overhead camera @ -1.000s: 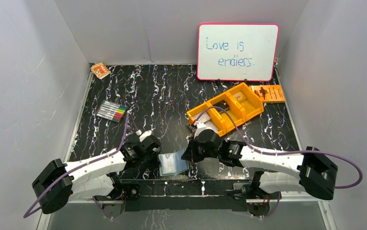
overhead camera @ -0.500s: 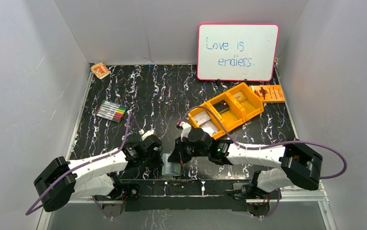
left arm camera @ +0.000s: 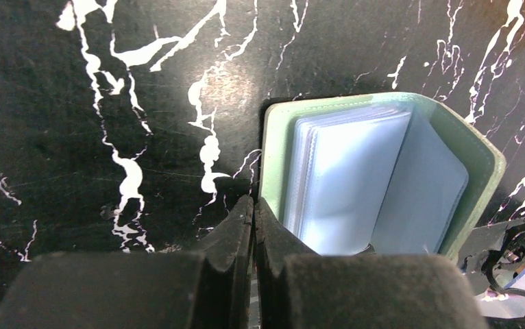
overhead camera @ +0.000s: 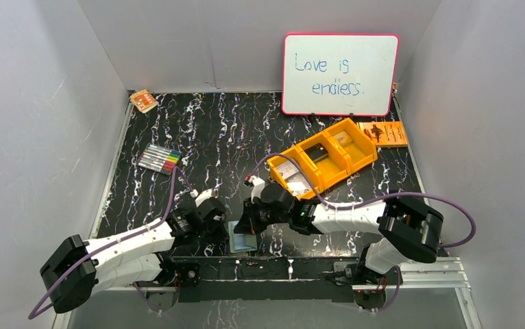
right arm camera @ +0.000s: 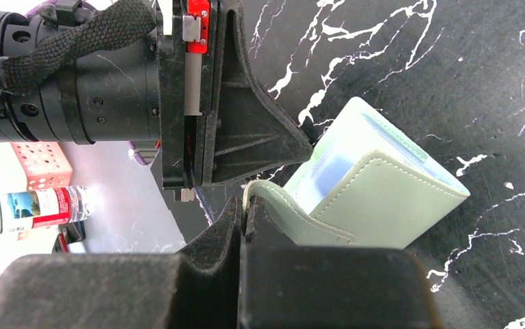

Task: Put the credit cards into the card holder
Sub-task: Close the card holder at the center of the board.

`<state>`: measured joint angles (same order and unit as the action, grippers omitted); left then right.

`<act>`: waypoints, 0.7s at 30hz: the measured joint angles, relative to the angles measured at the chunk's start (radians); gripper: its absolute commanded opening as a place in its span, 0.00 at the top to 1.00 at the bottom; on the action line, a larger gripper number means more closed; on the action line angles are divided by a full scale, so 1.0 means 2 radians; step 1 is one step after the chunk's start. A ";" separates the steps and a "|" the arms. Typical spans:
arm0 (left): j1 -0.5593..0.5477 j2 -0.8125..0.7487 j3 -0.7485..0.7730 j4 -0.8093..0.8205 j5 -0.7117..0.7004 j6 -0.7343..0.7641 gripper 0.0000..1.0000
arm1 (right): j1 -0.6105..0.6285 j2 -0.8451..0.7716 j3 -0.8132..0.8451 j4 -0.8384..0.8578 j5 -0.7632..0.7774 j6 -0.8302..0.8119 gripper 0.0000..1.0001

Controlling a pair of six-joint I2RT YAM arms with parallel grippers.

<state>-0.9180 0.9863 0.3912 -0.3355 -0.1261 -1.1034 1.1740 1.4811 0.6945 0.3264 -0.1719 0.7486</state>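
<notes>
The card holder (overhead camera: 244,237), a sage-green wallet, lies near the table's front edge between my two grippers. In the left wrist view the card holder (left arm camera: 383,171) lies open, showing its grey-blue pockets. My left gripper (left arm camera: 254,203) is shut, its tips against the cover's left edge, and nothing shows between them. The right gripper (right arm camera: 243,205) is shut on the card holder's (right arm camera: 383,205) green strap, lifting that flap partly over the pockets. From above, the left gripper (overhead camera: 226,230) and right gripper (overhead camera: 247,223) meet over it. Pale credit cards (overhead camera: 288,172) lie in the orange tray's left compartment.
The orange compartment tray (overhead camera: 360,152) stands just behind the right arm. A whiteboard (overhead camera: 340,74) leans on the back wall, with an orange booklet (overhead camera: 383,133) beside it. A set of markers (overhead camera: 159,159) lies at the left and a small orange packet (overhead camera: 143,101) in the far left corner.
The right gripper has moved left, drawing the holder's flap over so the open holder looks narrower. The left gripper has closed at the holder's left edge.
</notes>
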 measured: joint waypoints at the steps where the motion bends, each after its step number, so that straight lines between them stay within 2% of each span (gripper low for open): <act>1: 0.000 -0.002 -0.001 -0.002 -0.001 -0.002 1.00 | 0.000 0.002 0.002 0.001 -0.001 0.000 1.00; 10: 0.000 -0.019 -0.006 -0.018 -0.013 -0.014 0.99 | 0.000 0.021 0.015 0.015 -0.022 -0.002 1.00; 11: 0.000 -0.020 -0.006 -0.018 -0.013 -0.014 0.99 | 0.000 0.023 0.017 0.018 -0.025 -0.004 0.93; 14: 0.000 -0.025 -0.009 -0.018 -0.014 -0.018 0.99 | 0.000 0.030 0.023 0.019 -0.040 -0.010 0.63; 15: 0.000 -0.026 -0.010 -0.019 -0.014 -0.018 0.99 | 0.000 0.031 0.026 0.018 -0.045 -0.011 0.56; 18: 0.000 -0.029 -0.011 -0.021 -0.016 -0.019 0.99 | 0.000 0.030 0.035 0.014 -0.057 -0.024 0.42; 21: 0.000 -0.032 -0.011 -0.023 -0.018 -0.021 0.99 | 0.001 0.013 0.038 -0.002 -0.061 -0.039 0.33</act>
<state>-0.9180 0.9226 0.3683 -0.3813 -0.1612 -1.1461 1.1751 1.5063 0.7712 0.3229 -0.2943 0.6697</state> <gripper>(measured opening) 0.009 0.593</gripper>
